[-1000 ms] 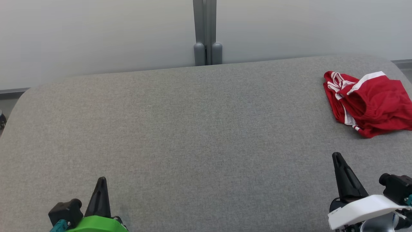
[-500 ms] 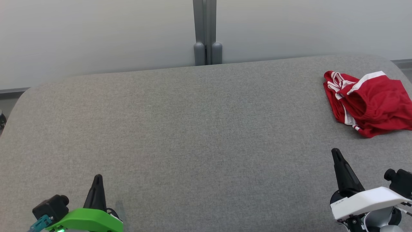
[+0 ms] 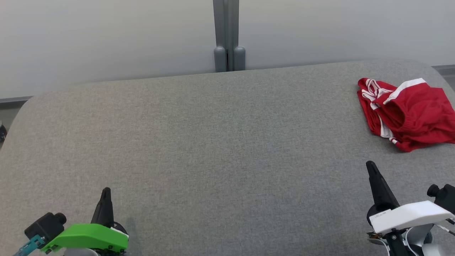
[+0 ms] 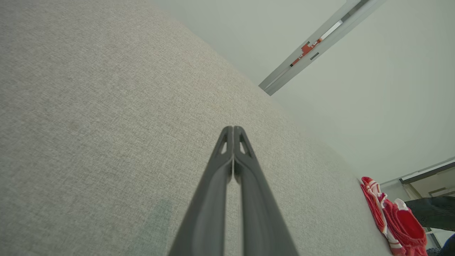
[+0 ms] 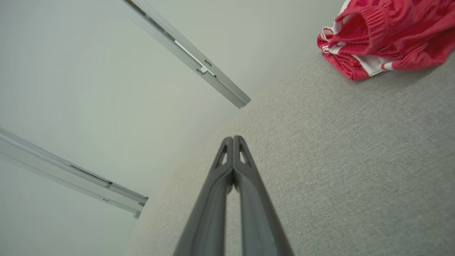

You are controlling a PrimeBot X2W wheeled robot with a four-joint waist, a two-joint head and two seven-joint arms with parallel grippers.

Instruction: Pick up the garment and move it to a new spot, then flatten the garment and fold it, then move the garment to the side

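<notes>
The right hand (image 3: 371, 166), its two dark fingers pressed tight together and gripping nothing, hovers low over the near right of the grey fabric surface (image 3: 213, 142), tips pointing toward the far edge. The left hand (image 3: 105, 192), likewise closed and empty, hovers at the near left, well apart from its partner.

The garment (image 3: 408, 113), red with white trim and bunched into a loose heap with an elastic opening gaping toward the robot, lies at the far right of the surface. It is ahead of the right hand and a little to its right, with bare grey cloth between the two. The heap seems to run crosswise, left to right, though the head view cuts off its right end, so its full length cannot be told.

The right arm is plainly the nearer. A pickup would likely call for a forward reach angled slightly right, with the fingers parting first, while the left hand would have to cross almost the whole surface.

The count: two hands, one garment, one surface, and one grey post (image 3: 229, 35) against the pale wall (image 3: 106, 42) behind.
</notes>
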